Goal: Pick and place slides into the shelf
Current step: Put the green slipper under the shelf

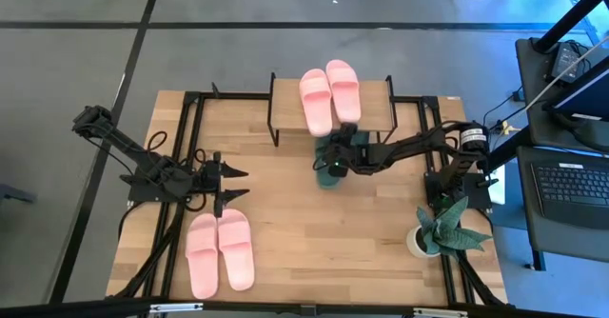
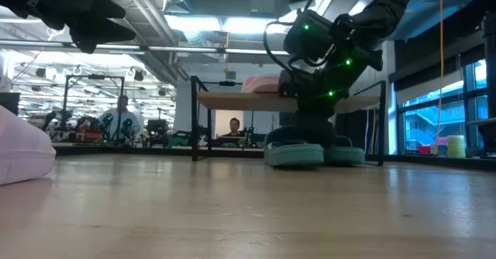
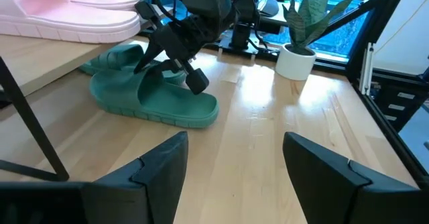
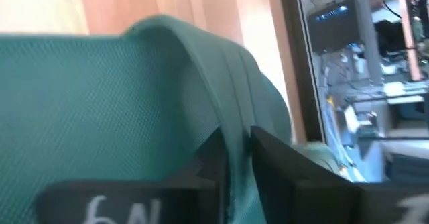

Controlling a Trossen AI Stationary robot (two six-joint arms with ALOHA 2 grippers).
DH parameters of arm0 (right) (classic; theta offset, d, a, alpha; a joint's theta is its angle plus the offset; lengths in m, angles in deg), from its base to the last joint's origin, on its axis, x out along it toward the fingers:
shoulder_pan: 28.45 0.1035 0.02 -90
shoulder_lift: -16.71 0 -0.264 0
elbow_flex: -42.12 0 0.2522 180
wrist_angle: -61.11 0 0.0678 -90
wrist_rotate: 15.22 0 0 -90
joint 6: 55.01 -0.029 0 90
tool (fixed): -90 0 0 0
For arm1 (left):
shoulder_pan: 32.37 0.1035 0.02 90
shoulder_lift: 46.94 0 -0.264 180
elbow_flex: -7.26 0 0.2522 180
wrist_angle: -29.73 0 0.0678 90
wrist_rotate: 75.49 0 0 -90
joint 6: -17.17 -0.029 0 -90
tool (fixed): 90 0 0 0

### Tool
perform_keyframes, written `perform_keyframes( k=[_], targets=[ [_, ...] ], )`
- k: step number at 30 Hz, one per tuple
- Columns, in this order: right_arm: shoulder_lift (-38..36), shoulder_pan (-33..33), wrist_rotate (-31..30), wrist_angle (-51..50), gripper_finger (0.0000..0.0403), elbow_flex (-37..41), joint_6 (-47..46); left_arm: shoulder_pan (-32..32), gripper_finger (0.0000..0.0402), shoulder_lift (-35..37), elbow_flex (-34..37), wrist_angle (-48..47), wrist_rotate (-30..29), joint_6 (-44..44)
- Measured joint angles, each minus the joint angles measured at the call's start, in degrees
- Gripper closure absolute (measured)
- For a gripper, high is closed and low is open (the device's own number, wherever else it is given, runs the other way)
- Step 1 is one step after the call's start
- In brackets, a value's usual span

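Slides first: you have six to count, in three pairs. One pink pair (image 1: 329, 93) lies side by side on the shelf's (image 1: 381, 118) wooden top board. A second pink pair (image 1: 220, 251) sits on the table (image 1: 314, 242), well away from the shelf on the near side, close to the left arm. The dark green pair (image 3: 151, 93) rests on the table right at the shelf's front edge, partly under the overhang of its board; in the low view both green slides stand flat on the tabletop between the shelf's black legs. You also have one potted plant (image 1: 440, 230) at the table's right side, off to the side of the shelf.

Your right gripper (image 1: 335, 158) is down at the green pair in front of the shelf. In the right wrist view its two dark fingers (image 4: 281, 163) are drawn narrow on the edge of the wide green strap, pinching it between them. The slide itself is still flat on the table.

Your left gripper (image 1: 231, 183) hovers above the table, well apart from the shelf and just beside the toe end of the second pink pair. Its fingers (image 3: 164, 167) are spread wide with nothing between them.
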Motion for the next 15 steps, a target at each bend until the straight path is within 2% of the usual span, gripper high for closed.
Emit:
perform_keyframes(
  k=[5, 15],
  targets=[
    [0.12, 0.39, -2.31, -0.89, 0.0301, 0.16, 0.12, 0.0, 0.0166, 0.0, 0.0, 0.0, 0.0, 0.02],
    [-0.11, 0.64, -0.57, -0.89, 0.019, 0.07, -1.54, 0.0, 0.0166, 0.0, 0.0, 0.0, 0.0, 0.44]
  ],
)
